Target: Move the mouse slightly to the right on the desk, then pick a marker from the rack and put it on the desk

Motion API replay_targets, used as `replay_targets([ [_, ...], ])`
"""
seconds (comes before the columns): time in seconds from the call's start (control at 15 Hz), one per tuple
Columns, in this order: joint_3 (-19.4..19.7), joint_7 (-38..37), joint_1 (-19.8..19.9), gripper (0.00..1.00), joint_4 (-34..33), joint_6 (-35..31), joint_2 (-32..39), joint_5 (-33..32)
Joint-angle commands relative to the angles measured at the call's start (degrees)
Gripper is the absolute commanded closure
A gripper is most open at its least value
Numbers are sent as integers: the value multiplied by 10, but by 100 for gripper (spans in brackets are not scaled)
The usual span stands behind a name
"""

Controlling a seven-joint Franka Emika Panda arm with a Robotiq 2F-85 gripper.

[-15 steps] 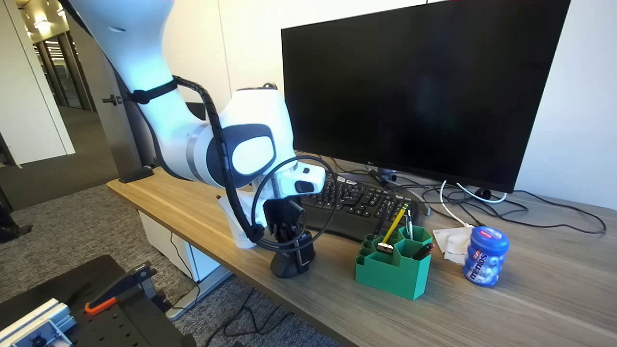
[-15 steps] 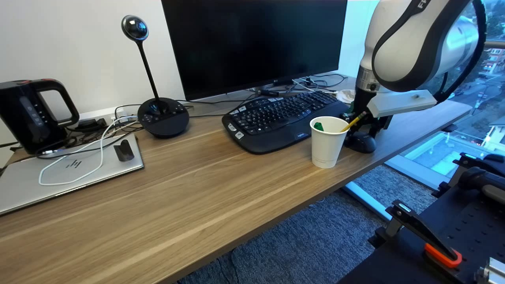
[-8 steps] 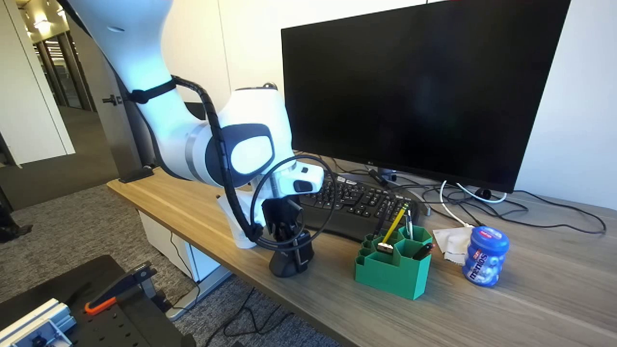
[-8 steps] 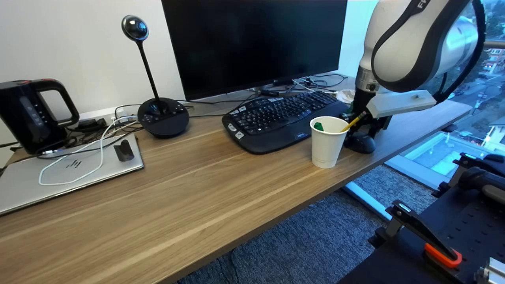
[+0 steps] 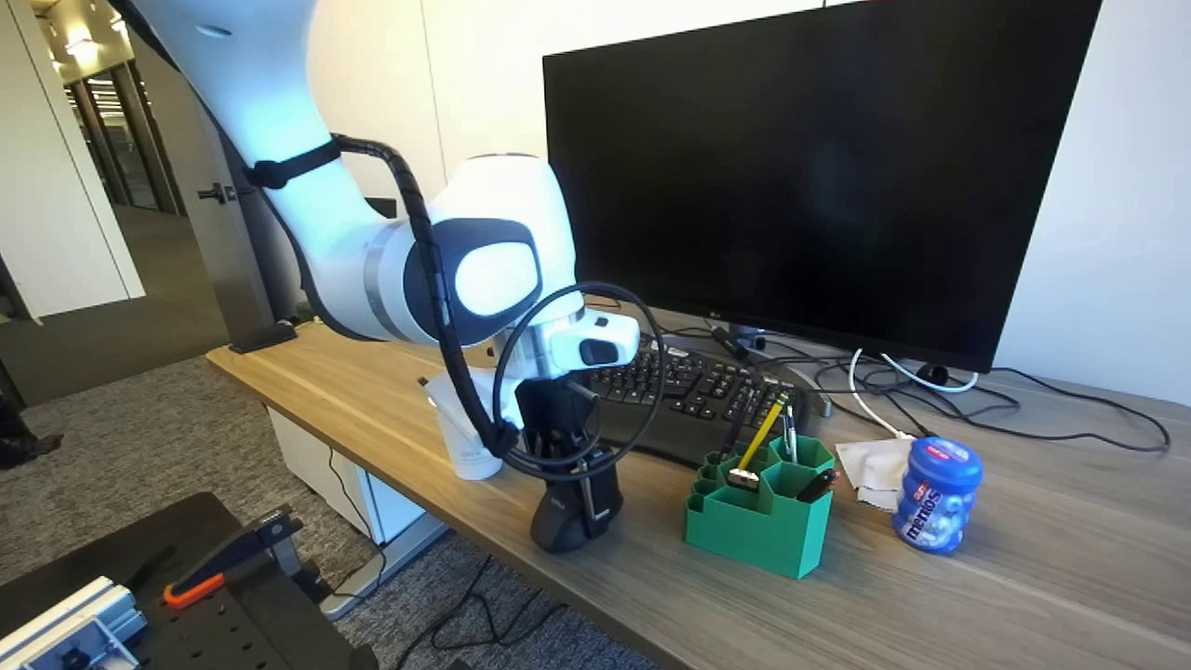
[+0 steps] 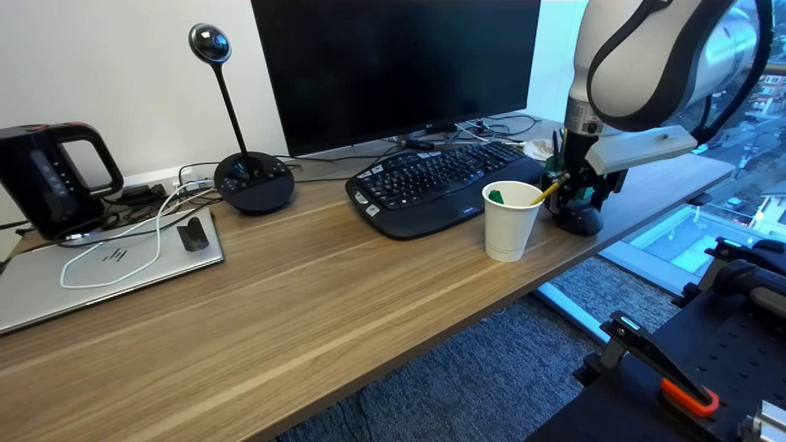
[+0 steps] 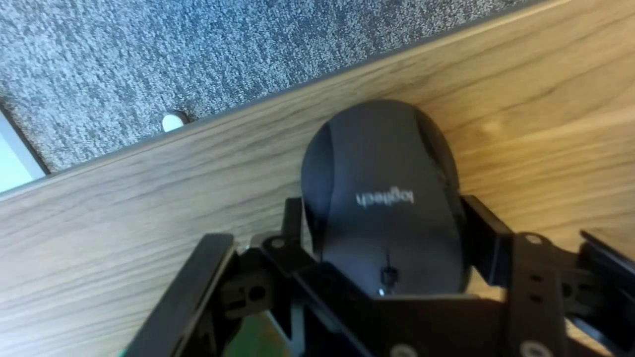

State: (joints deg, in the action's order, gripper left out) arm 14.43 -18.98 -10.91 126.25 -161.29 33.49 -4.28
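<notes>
The dark mouse (image 7: 384, 168) is near the front edge of the desk (image 7: 124, 213), appearing to rest on it. My gripper (image 7: 384, 215) is shut on it from both sides. The mouse's narrow waist leaves a thin gap behind the left fingertip. In both exterior views the mouse (image 5: 563, 521) (image 6: 577, 218) sits under the gripper. To its right, the green rack (image 5: 758, 530) holds a black marker-like stick with a reddish end (image 5: 819, 485) and a thin dark stick (image 5: 735, 423). I cannot tell which is the marker.
A white cup (image 6: 509, 227) with a green-tipped stick and a yellow pencil (image 6: 548, 193) at its rim stands close beside the gripper. Behind lie the keyboard (image 6: 430, 190) and the monitor (image 5: 819, 186). A blue jar (image 5: 940, 493) stands beyond the rack.
In both exterior views, the arm and gripper have shifted right over the last half second, and the mouse has moved with them. The mouse now sits nearer the rack. Rack and cup stay put.
</notes>
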Motion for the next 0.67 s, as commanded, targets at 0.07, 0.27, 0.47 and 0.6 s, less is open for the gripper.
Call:
replay_targets([
  [0.07,43,-14,-12,47,-2,32,-20,-37],
  [0.27,58,-19,-8,47,-8,34,-17,-51],
  [0.47,64,-19,-3,47,-10,34,-17,-57],
  [0.6,68,-21,-4,47,-10,34,-17,-60],
])
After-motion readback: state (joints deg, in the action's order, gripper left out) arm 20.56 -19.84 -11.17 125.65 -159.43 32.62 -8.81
